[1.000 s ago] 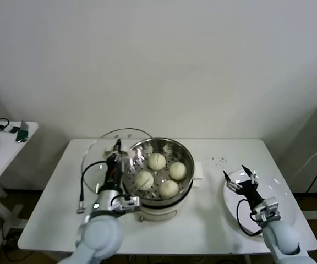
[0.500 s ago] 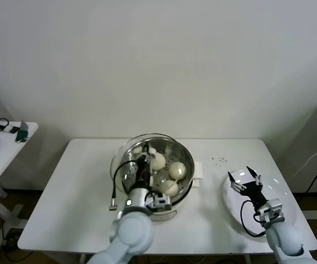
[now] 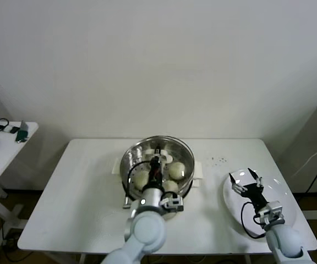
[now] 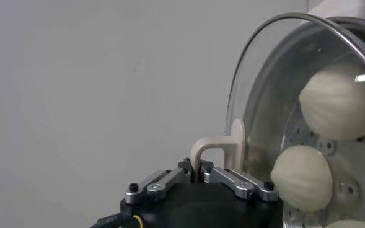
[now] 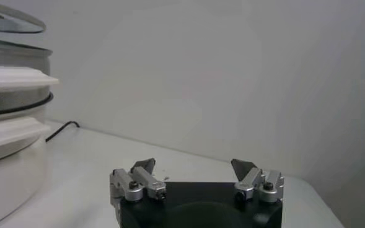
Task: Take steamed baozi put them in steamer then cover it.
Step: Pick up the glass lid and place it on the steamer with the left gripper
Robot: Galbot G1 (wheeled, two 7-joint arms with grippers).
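Holding the glass lid (image 4: 275, 80) by its white handle (image 4: 222, 149), my left gripper (image 3: 157, 165) was pinched tight on that handle right over the steamer (image 3: 185, 176), which stood near the middle of the white table (image 3: 81, 187). The steamed baozi (image 3: 176, 170) already sat inside on the perforated tray; through the glass I could make out some of them, though my own arm hid part of the pot, so I could not count all four.

From the right wrist camera, the lid's rim appeared to hang just above the pot's edge and not on it, so I judged the covering not yet finished. The main risk, as I saw it, was letting go while the lid sat off-centre or tilted — one side could catch the steel rim and the glass could slide off toward the table. Lowering it crooked might also press the glass onto a bun standing high on the tray. And since I held only a thin handle, the lid might swing in my grip if I moved sharply.

My right gripper (image 3: 245, 182) hung idle over the white plate (image 3: 288, 198) at the table's right side, jaws spread wide and carrying nothing — well apart from the pot.

I could read no brand, label or writing on anything.
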